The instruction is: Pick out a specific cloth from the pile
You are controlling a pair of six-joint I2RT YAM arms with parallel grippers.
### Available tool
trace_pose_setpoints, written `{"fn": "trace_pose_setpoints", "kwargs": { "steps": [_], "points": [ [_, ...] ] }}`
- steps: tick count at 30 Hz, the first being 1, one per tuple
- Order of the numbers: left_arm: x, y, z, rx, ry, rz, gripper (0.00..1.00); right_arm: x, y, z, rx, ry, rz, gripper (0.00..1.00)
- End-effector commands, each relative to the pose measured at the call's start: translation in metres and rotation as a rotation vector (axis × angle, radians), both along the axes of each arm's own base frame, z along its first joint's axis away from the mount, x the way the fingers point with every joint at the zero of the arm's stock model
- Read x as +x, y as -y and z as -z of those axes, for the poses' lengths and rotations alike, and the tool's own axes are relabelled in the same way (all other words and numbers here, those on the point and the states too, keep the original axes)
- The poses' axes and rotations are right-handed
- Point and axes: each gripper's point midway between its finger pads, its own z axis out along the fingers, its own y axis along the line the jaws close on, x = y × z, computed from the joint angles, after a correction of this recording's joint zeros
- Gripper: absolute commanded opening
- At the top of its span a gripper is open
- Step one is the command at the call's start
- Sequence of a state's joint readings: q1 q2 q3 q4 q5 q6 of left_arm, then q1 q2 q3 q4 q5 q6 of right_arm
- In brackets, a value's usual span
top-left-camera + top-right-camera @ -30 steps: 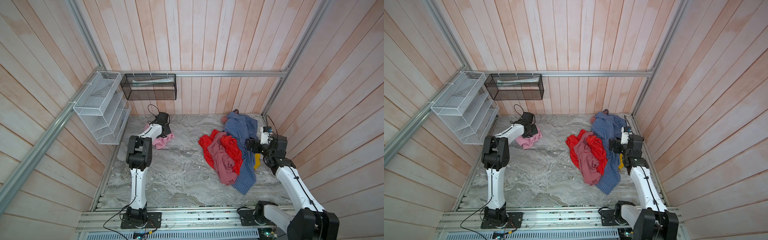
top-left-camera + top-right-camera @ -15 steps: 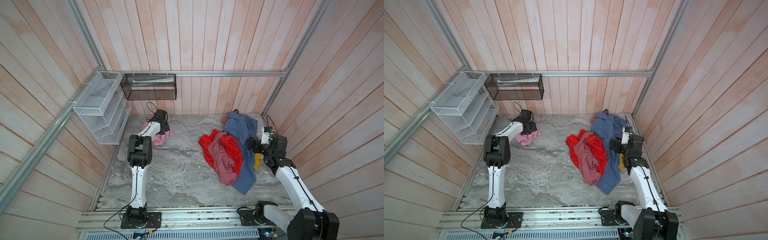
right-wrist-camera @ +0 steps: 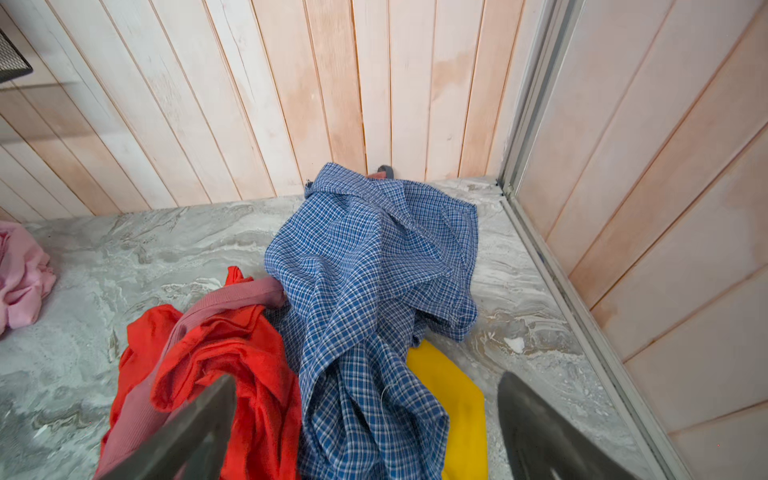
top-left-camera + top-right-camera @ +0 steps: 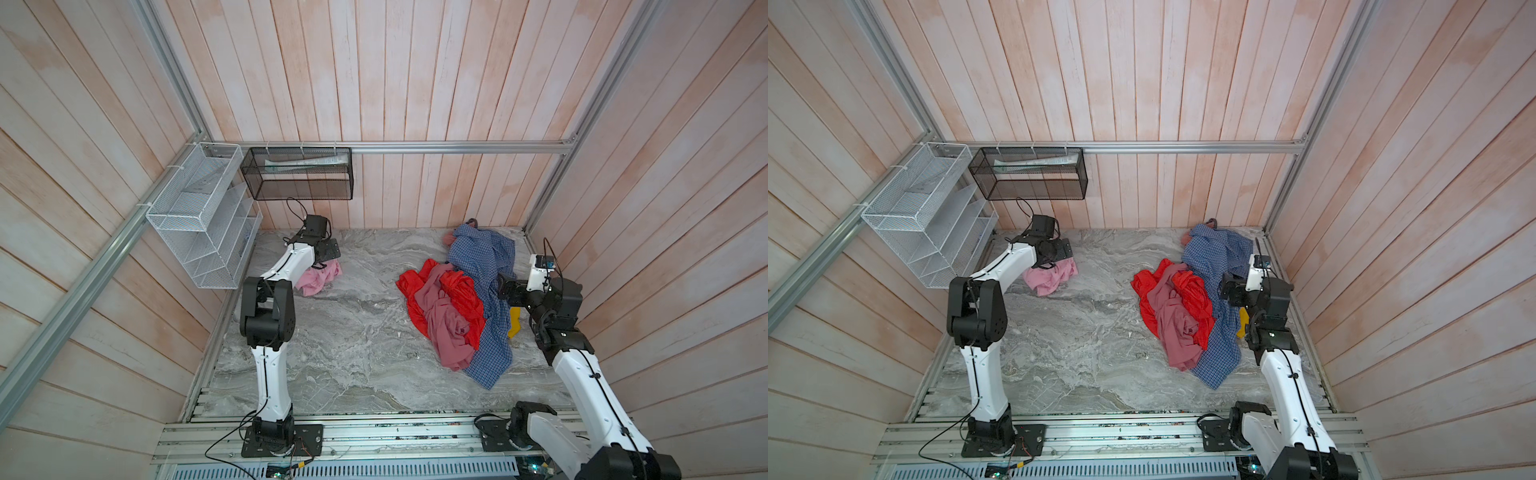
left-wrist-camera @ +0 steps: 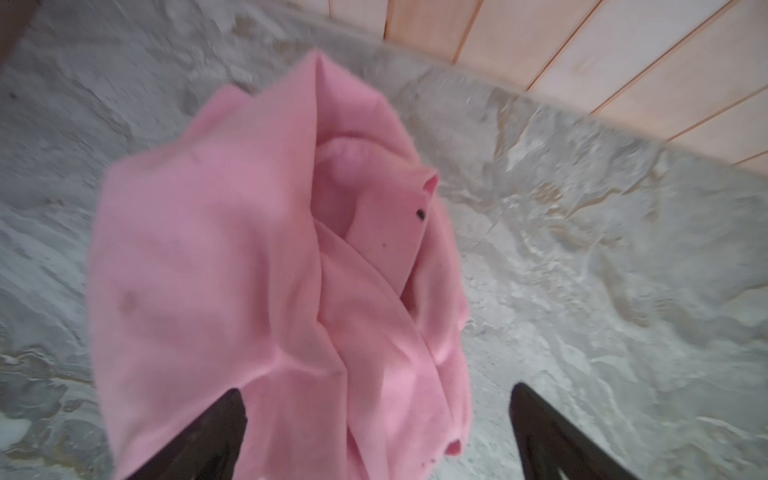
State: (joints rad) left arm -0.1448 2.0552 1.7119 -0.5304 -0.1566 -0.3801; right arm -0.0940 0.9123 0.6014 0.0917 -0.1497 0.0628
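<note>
Nearest the front, the right arm [image 4: 582, 374] reaches in over the grey marbled worktop [image 4: 353, 332]. The right jaws stand wide apart with nothing between them, above the right side of the pile [image 4: 457, 307]. That heap is a red garment [image 4: 411, 299] with a dusty mauve one [image 4: 449, 332] across it, a blue checked shirt [image 4: 482, 257] running rearward, and a yellow scrap [image 4: 514, 322] peeping out beside the arm. Farther back and well apart from the heap, the cloth [image 4: 318, 279] lies crumpled on the worktop near the far-left corner, light pink and on its own. The left arm [image 4: 291, 262] bends down over it, and the left jaws gape wide just above the bundle, gripping nothing. The left wrist view, somewhat blurred, shows the cloth slumped below and between the two dark fingers [image 5: 208, 440], one of which overlaps a fold. Judged from this, the separating looks done and the step in hand is letting go. The next move calls for a clean upward withdrawal of the left arm, so that no fold catches on a finger and lifts with it. Farthest off, a white wire rack [image 4: 199, 216] and a black mesh basket [image 4: 299, 174] are mounted high behind.
</note>
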Motion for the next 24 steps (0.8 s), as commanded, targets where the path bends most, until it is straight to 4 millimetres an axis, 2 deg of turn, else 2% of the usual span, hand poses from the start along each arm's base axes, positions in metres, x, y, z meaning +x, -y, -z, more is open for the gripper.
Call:
{"fn": "trace_pose_setpoints", "kwargs": {
  "steps": [1,5,6,11,16,19,24],
  "points": [
    [-0.007,0.014,-0.052,0.002,0.15,0.055,1.0,-0.005,0.007,-0.002,-0.016,0.081,0.047,0.98],
    [-0.037,0.019,-0.075,0.03,0.255,0.089,1.0,-0.018,0.015,0.006,-0.011,0.171,0.099,0.98],
    [-0.048,0.019,-0.073,0.04,0.265,0.096,1.0,-0.021,0.016,0.008,-0.007,0.196,0.111,0.98],
    [-0.101,-0.005,-0.076,0.093,0.355,0.055,1.0,-0.031,0.026,0.026,-0.005,0.259,0.175,0.98],
    [-0.142,-0.023,-0.074,0.136,0.415,0.024,1.0,-0.025,0.032,0.045,0.011,0.258,0.205,0.98],
    [-0.159,-0.031,-0.069,0.151,0.445,-0.005,1.0,-0.019,0.033,0.063,0.011,0.245,0.208,0.98],
    [-0.179,-0.044,-0.066,0.165,0.53,-0.056,1.0,-0.004,0.033,0.077,-0.004,0.244,0.203,0.98]
  ]
}}
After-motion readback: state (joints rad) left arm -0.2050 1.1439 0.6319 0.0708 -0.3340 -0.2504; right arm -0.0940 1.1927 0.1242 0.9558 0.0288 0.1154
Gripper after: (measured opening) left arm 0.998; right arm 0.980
